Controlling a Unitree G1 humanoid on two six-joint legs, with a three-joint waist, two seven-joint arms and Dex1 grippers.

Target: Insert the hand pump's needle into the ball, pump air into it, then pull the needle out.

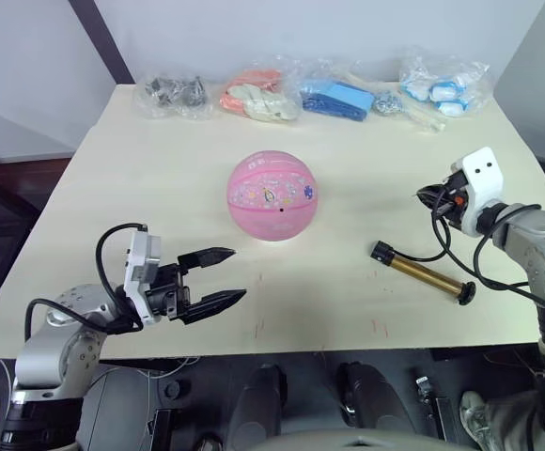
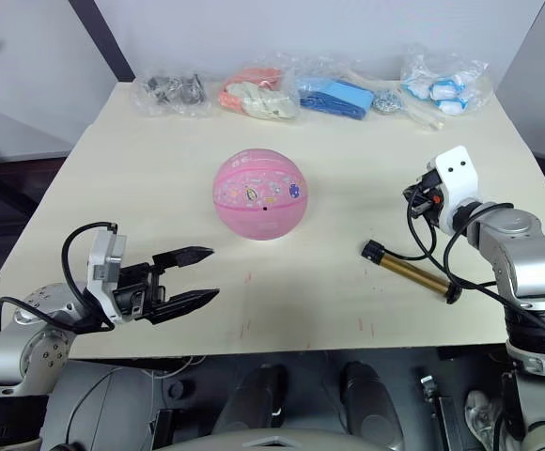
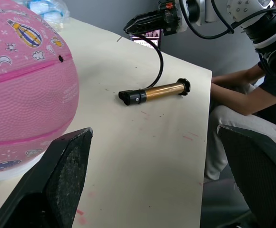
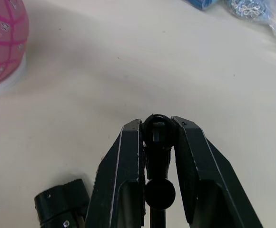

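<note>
While nothing now pierces the ball, step in hand judged as the last: carrying the pulled-out needle away from the valve. Nearest, at the table's front edge (image 1: 329,334), left gripper (image 1: 224,276) hovering low with fingers spread wide, holding nothing, pointed toward the ball from just short of it. Further in, on the right, hand pump (image 1: 425,273) lying flat on the tabletop, black cap end toward the ball, T-handle toward the table's right front corner, thin black hose (image 3: 158,56) arching up from the cap end. Right gripper (image 4: 159,130) raised above the table beyond the pump, fingers pinched on the black fitting at the hose's end; needle itself too small to make out with certainty, perhaps the fine tip past the fingers in the left wrist view. Pink ball (image 1: 273,197) round, resting mid-table, well apart from the pump, black valve hole (image 1: 281,209) on the near side a little above the middle. At the far edge, a row of clear bags (image 1: 263,97), untouched.

Next move, as a judgement: release the hose tip off to the right, away from the ball, left gripper staying put; hose slack looks limited.
</note>
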